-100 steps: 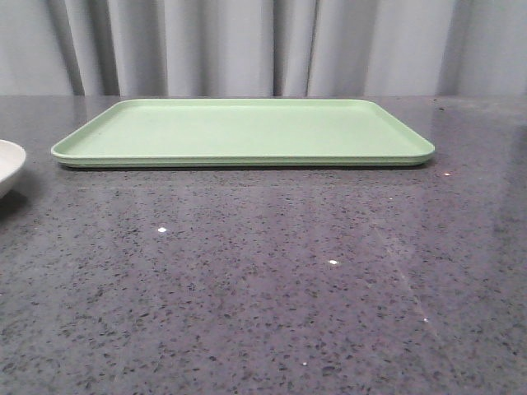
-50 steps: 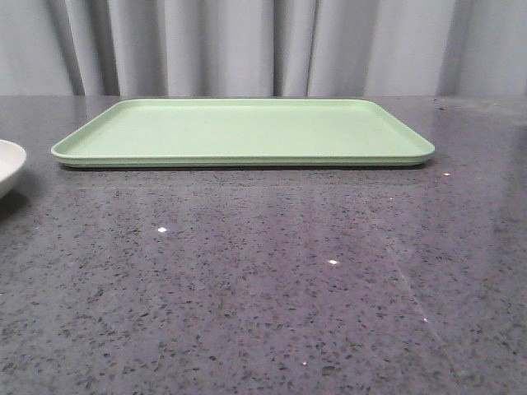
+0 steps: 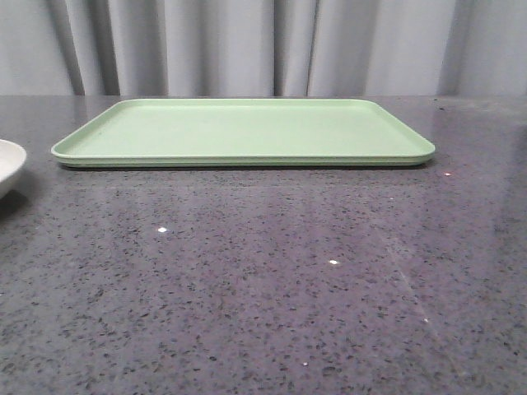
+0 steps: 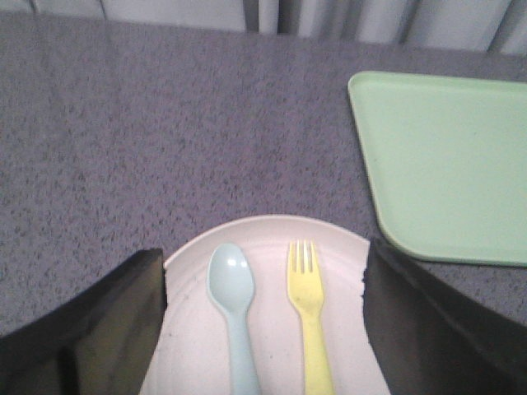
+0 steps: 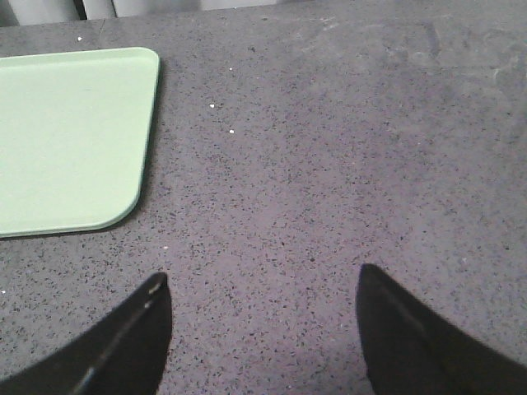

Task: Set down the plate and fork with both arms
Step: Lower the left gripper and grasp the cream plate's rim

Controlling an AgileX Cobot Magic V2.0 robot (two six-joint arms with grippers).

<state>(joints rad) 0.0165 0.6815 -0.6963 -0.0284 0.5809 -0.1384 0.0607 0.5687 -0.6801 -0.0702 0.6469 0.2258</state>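
Observation:
The off-white plate (image 4: 276, 329) lies on the dark table, and only its edge shows at the far left of the front view (image 3: 6, 164). The yellow fork (image 4: 309, 296) lies on the plate, tines away from the wrist, beside a pale blue spoon (image 4: 230, 284). My left gripper (image 4: 263, 251) is open, with one black finger (image 4: 107, 329) on each side of the plate. I cannot tell whether they touch its rim. My right gripper (image 5: 263, 273) is open and empty over bare table. Neither arm shows in the front view.
The flat light-green tray (image 3: 247, 132) lies at the back middle of the table. It is to the right of the plate (image 4: 445, 164) and to the left of my right gripper (image 5: 66, 132). A grey curtain hangs behind the table.

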